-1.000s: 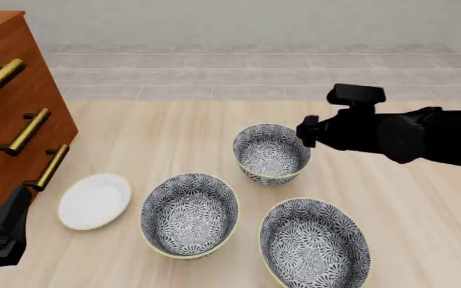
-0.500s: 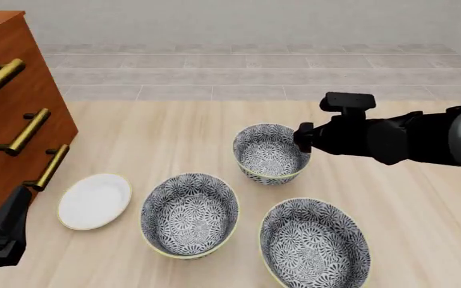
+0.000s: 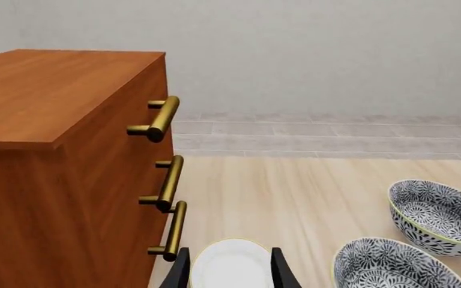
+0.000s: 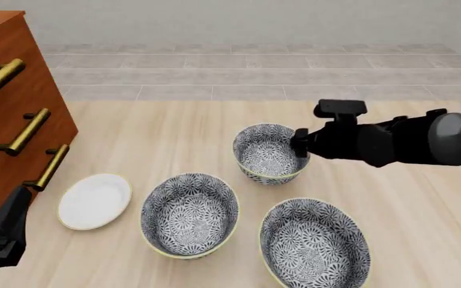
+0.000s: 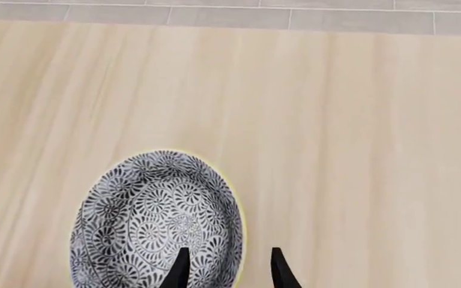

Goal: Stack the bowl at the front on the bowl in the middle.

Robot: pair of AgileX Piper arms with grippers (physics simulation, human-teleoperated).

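Left fingers (image 4: 5,231): nearest, low at the tabletop's (image 4: 174,126) near left corner, spread apart, holding nothing. In the left wrist view the small white plate (image 3: 230,264) shows in the gap between the two fingers (image 3: 178,275), just beyond their tips. The wooden drawer cabinet (image 4: 10,114) with brass handles stands close beside them on the outer side.

Third patterned bowl (image 4: 314,246): nearest of the three, upright, well short of the right fingers and untouched.

The bowl in the middle (image 4: 189,213): upright on the tabletop, between the plate and the third bowl, nearer and off to the left of the right fingers, apart from both neighbours.

Right fingers (image 5: 228,271): spread. One finger (image 5: 179,267) lies over the patterned inside of the bowl at the front (image 5: 154,222), the other outside its pale yellow rim, so the rim sits between them. Contact cannot be told.

The bowl at the front (image 4: 266,157): farthest of the three, upright on the tabletop, with the right arm's head at its right-hand rim.
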